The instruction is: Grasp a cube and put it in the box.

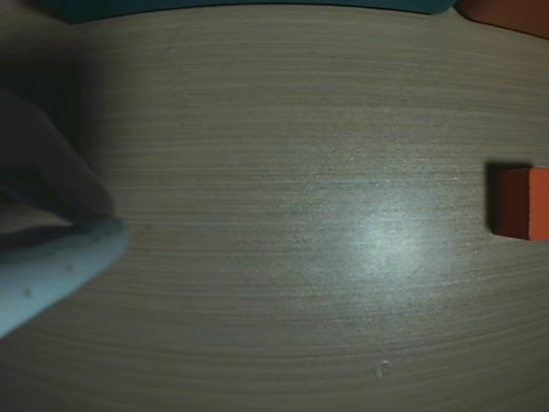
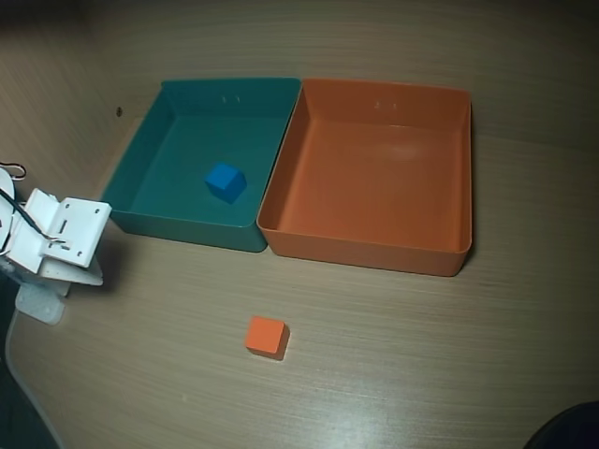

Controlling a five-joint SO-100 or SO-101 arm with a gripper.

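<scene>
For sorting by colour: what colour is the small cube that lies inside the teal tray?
Blue; the small cube shows best in the overhead view.

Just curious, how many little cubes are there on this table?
2. An orange cube sits on the bare table in front of the trays; a blue cube lies inside the teal tray. The orange tray looks empty.

dim warm light | glare patch on table (image 1: 386, 245) in wrist view | blurred pincer finger (image 1: 51, 266) | fisheye bowing
</scene>
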